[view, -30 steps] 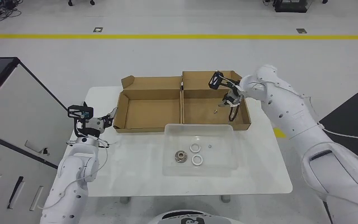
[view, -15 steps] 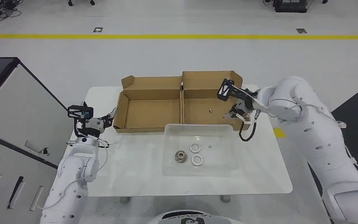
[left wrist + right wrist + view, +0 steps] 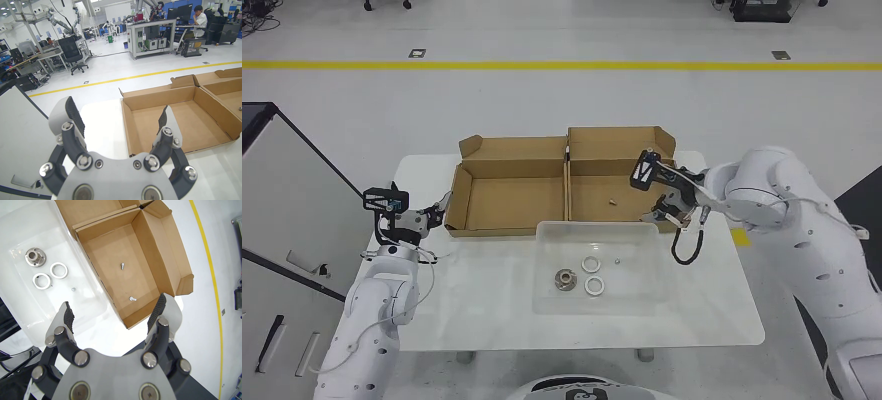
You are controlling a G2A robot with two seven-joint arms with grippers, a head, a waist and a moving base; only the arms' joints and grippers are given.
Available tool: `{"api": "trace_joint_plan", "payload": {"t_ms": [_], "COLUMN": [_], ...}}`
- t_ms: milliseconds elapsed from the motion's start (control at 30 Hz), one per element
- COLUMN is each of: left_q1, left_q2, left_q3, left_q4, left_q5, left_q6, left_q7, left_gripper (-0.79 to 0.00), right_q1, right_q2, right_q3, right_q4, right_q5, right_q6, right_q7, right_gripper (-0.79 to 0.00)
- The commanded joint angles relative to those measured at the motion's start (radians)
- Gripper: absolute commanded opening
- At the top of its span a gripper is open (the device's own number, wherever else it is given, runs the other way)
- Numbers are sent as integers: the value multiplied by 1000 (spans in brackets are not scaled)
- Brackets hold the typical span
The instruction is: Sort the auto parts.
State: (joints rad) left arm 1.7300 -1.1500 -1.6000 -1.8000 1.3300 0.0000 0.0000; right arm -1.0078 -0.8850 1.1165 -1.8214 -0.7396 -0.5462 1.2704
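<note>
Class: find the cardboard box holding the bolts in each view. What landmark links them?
Top view: bolt box, right of the empty box, behind the clear tray.
Left wrist view: bolt box just past the empty box.
Right wrist view: bolt box ahead of the right gripper, beside the clear tray.
Shared landmark: yellow floor line beyond the boxes.

Bright even light — v. soft shadows.

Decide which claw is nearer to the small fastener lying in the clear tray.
Right. The right claw hangs at the right box's corner, beside the tray holding the small fastener; the left claw is by the table's left edge, beyond the other box.
</note>
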Motion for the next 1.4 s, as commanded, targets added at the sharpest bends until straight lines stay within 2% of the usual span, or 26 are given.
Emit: {"api": "trace_joint_plan", "payload": {"t_ms": [0,100,167,533,700,867,1233,1367], "left_q1": [0,0,0,0,0,0,0,0], "left_q2": [0,0,0,0,0,0,0,0], "left_q3": [0,0,0,0,0,0,0,0], "left_q4": [0,0,0,0,0,0,0,0], "left_q5": [0,0,0,0,0,0,0,0], "left_q6": [0,0,0,0,0,0,0,0], "left_q7": [0,0,0,0,0,0,0,0], "left_gripper": [0,0,0,0,0,0,0,0], "right_q1": [-5,6,27,283,409,510,524,503], "right_q2": [2,14,25,76,72,53,48,33], "right_q3": [-3,-66,-146,-562,-744,-872,-895,-917], "right_q4": [3,-24,-39,-23,42,98,108,111], "right_q5": [-11,-11,9,176,265,341,347,305], "right_q6": [-7,-8,-2,31,30,23,20,15], "right_q7": [-3,-4,1,35,34,27,22,18], "right_gripper": [0,0,0,0,0,0,0,0]}}
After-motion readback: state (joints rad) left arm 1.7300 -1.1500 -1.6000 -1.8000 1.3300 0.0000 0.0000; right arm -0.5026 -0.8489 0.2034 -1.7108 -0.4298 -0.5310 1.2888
